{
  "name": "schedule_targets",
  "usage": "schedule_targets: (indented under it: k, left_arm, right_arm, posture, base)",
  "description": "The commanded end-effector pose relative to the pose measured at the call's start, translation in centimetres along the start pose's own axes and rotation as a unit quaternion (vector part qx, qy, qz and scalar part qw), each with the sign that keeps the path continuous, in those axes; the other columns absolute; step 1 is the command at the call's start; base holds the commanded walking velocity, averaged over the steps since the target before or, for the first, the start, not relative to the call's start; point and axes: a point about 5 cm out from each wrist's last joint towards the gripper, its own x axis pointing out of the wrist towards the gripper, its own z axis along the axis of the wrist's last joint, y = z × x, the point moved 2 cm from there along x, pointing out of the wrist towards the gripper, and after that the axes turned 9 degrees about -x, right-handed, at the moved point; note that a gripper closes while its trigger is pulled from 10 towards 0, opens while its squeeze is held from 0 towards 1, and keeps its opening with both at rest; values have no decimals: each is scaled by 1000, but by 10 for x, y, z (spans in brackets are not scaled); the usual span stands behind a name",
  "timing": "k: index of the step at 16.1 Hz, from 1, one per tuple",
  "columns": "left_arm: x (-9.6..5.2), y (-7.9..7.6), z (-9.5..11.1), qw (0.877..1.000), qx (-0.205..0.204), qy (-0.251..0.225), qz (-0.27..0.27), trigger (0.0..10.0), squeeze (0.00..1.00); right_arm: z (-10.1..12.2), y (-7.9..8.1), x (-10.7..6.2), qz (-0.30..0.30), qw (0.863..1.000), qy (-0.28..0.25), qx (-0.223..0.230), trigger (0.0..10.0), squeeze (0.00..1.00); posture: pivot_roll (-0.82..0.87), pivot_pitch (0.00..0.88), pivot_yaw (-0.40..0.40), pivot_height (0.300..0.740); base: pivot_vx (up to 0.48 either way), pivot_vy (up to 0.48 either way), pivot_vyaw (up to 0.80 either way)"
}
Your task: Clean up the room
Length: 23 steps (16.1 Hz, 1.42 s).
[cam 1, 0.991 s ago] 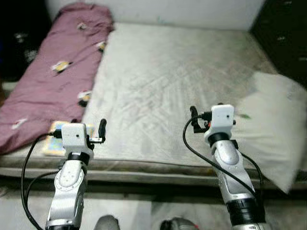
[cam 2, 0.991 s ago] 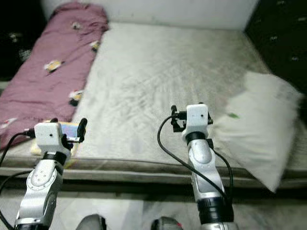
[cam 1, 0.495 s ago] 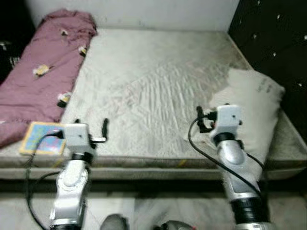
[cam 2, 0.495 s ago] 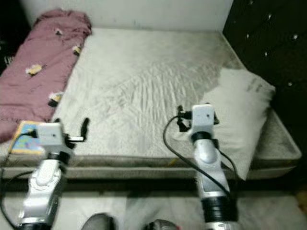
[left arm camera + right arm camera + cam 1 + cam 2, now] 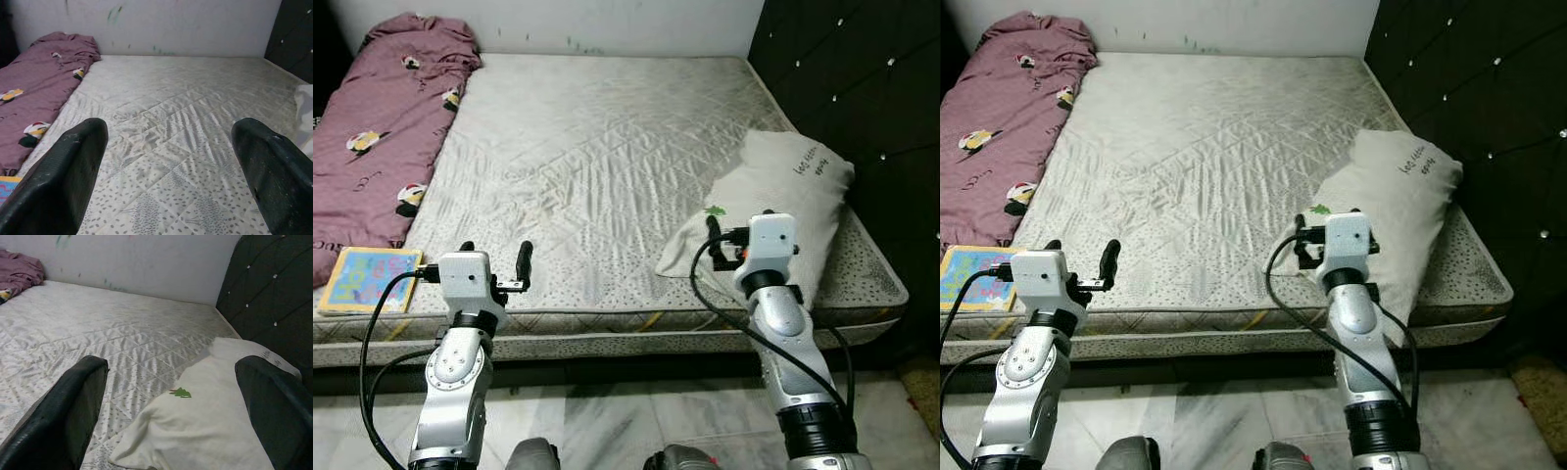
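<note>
Both pincers, left (image 5: 523, 264) and right (image 5: 713, 238), hover open over the bed (image 5: 607, 147); the pillow (image 5: 773, 206) looks soft, light; best pinched at a corner

Bare mattress (image 5: 597, 147) lies open between the maroon blanket (image 5: 382, 127) and the white pillow (image 5: 773, 196).
</note>
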Motion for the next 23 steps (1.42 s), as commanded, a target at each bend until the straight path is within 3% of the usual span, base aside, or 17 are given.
schedule_targets:
  k: [1, 18, 20, 23]
  left_arm:
    - [2, 1, 3, 1000, 1, -4, -3, 10000, 0]
    - [4, 9, 1, 1000, 20, 11, 18, 10000, 0]
    - [0, 19, -6, 996, 68, 41, 37, 10000, 0]
    - [-8, 27, -7, 996, 61, 37, 47, 10000, 0]
  right_arm:
    - [2, 0, 2, 1, 1000, -5, 0, 10000, 0]
    - [5, -10, 9, -20, 1000, -12, -10, 10000, 0]
    - [9, -9, 13, -27, 1000, -11, -9, 10000, 0]
    - [4, -2, 10, -28, 1000, -7, 5, 10000, 0]
  posture:
    - [27, 60, -43, 740]
    - [35, 78, -45, 740]
    - [40, 85, -43, 740]
    - [48, 71, -28, 740]
  base:
    - [270, 0, 0]
    - [296, 0, 0]
    - [0, 0, 0]
    - [0, 0, -285]
